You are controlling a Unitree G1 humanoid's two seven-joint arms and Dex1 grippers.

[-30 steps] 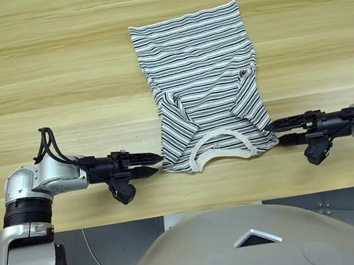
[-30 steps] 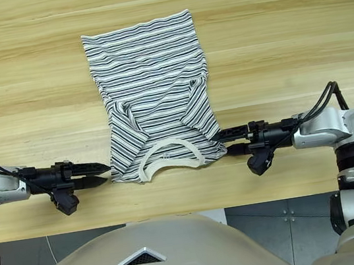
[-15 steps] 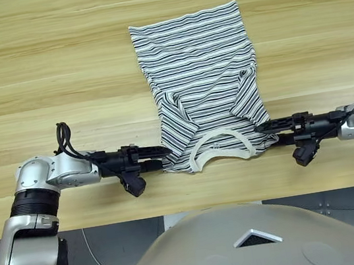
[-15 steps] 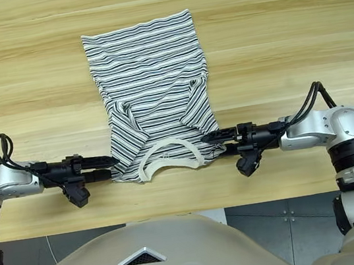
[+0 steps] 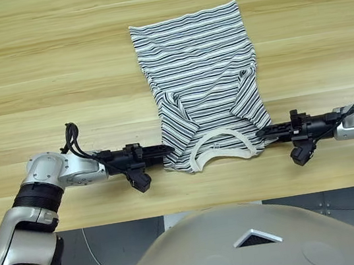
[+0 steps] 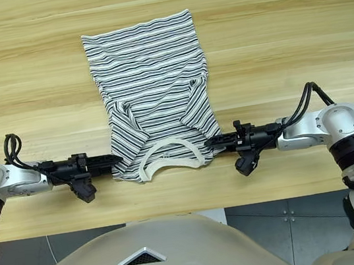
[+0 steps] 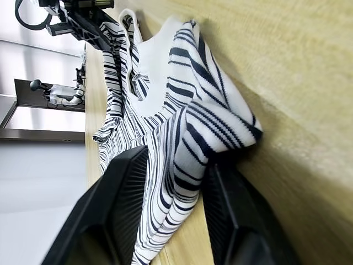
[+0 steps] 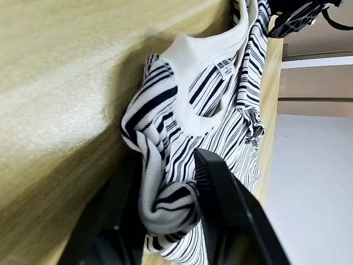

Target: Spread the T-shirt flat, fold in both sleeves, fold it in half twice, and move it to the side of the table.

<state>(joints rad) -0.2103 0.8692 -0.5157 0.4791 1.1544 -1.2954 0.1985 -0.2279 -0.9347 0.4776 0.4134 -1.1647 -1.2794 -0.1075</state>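
The left gripper (image 5: pixel 165 151) and right gripper (image 5: pixel 262 134) are pinching the T-shirt (image 5: pixel 203 82) by its near shoulder corners, mid-table (image 5: pixel 54 71), sleeves already in. Likely starting the first half-fold; next needs lifting both corners evenly toward the far hem.

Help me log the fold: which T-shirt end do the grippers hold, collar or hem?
The collar end of the T-shirt, nearest the robot: left gripper and right gripper each pinch a corner there. The hem lies free.
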